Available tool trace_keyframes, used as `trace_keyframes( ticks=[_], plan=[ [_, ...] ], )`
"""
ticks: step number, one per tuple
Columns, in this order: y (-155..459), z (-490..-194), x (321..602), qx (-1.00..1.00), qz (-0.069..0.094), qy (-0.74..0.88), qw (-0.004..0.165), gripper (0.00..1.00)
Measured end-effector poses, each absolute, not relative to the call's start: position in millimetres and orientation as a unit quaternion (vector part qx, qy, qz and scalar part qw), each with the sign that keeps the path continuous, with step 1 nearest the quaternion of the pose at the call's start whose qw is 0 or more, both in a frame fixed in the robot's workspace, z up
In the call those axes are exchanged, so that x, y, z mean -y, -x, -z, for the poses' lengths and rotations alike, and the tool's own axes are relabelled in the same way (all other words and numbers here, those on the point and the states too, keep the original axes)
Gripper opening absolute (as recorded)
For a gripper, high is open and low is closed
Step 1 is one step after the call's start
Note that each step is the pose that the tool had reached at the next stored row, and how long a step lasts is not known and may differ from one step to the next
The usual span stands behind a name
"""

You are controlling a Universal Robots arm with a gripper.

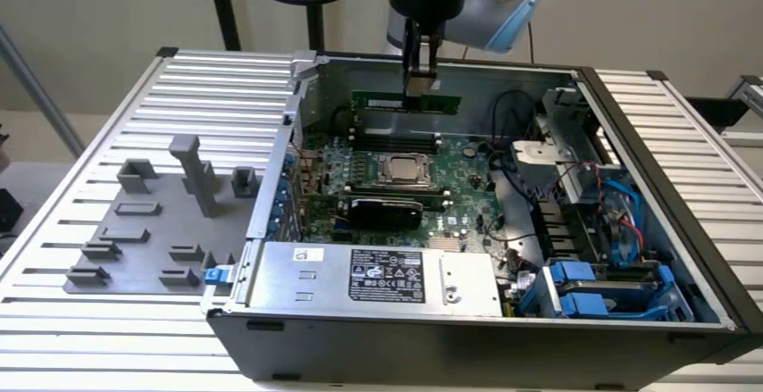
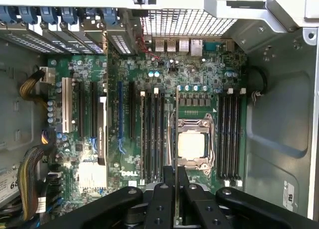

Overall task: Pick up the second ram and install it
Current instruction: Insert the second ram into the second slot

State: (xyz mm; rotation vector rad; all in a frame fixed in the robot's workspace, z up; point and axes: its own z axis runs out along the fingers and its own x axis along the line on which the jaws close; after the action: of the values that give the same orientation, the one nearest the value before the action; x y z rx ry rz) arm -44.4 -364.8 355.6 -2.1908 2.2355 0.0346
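The second ram [image 1: 388,101], a thin green stick, hangs level inside the open computer case [image 1: 667,187], above the black memory slots [image 1: 399,135] at the back of the motherboard. My gripper [image 1: 420,84] comes straight down from above and is shut on the stick near its middle. In the wrist view the ram [image 2: 177,124] shows edge-on as a thin line running out from between my fingers [image 2: 164,181], over the edge of the processor socket [image 2: 192,144] and beside the slots [image 2: 152,139]. My gripper [image 2: 175,176] is shut on it.
A grey fixture plate [image 1: 155,231] with upright blocks lies on the ribbed table at the exterior view's left. The case holds a power supply [image 1: 381,276] at the front, blue drive caddies [image 1: 596,289] and loose cables [image 1: 524,169] at the exterior view's right.
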Motion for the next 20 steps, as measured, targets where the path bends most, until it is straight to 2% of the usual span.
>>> trace_keyframes(
  ticks=[7,20],
  plan=[
    [44,-355,365,-0.714,-0.011,0.7,0.006,0.0],
    [44,-331,368,-0.714,-0.011,0.7,0.006,0.0]
  ],
)
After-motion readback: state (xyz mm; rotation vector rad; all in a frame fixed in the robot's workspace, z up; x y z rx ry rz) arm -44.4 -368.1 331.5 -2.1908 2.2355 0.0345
